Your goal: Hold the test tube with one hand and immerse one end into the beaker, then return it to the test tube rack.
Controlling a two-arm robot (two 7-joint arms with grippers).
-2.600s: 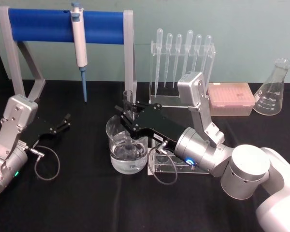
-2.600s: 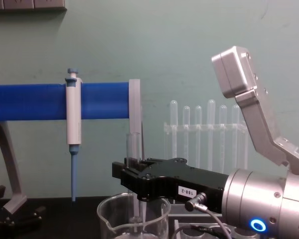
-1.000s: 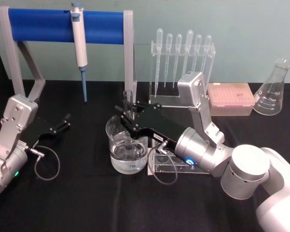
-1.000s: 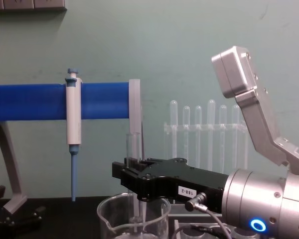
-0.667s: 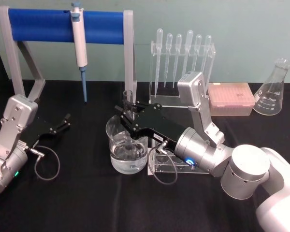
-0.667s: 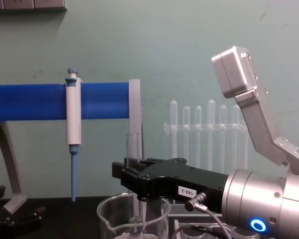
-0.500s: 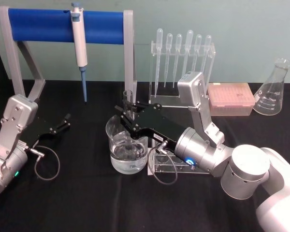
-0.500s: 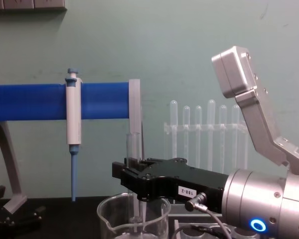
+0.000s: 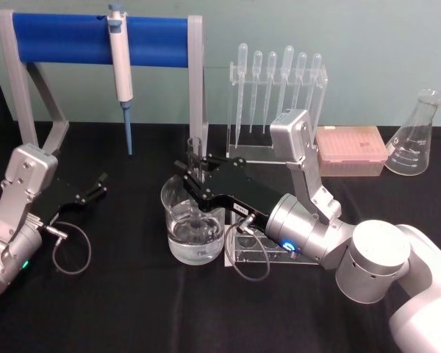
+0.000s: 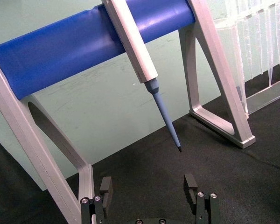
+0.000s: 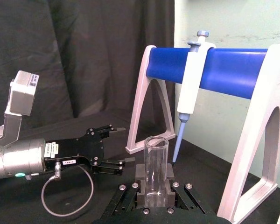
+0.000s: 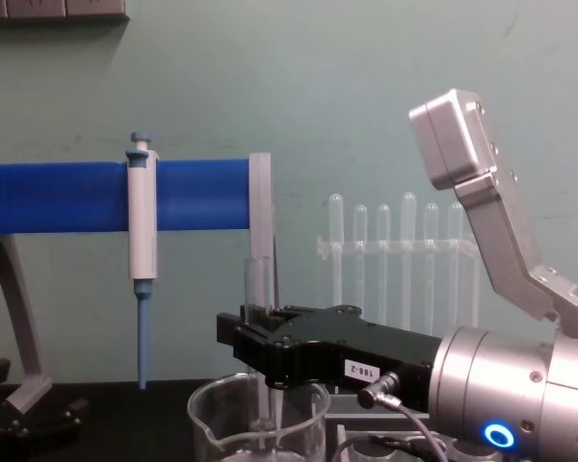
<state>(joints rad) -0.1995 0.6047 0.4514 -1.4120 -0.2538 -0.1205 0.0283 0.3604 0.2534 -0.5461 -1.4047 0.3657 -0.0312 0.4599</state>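
Your right hand (image 9: pixel 196 175) is clamped on the test tube (image 12: pixel 258 281), holding it upright so its lower end dips into the beaker (image 9: pixel 193 234) directly below. The left hand (image 9: pixel 98 185) lies open and empty, well off to the side.

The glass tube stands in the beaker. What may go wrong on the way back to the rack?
1. The right hand grips the clear glass test tube close above the rim of the wide glass beaker; a sideways move before lifting may knock it.
2. The clear rack lies under the right wrist, so its holes may be hard to reach.
The left hand rests open, far left.
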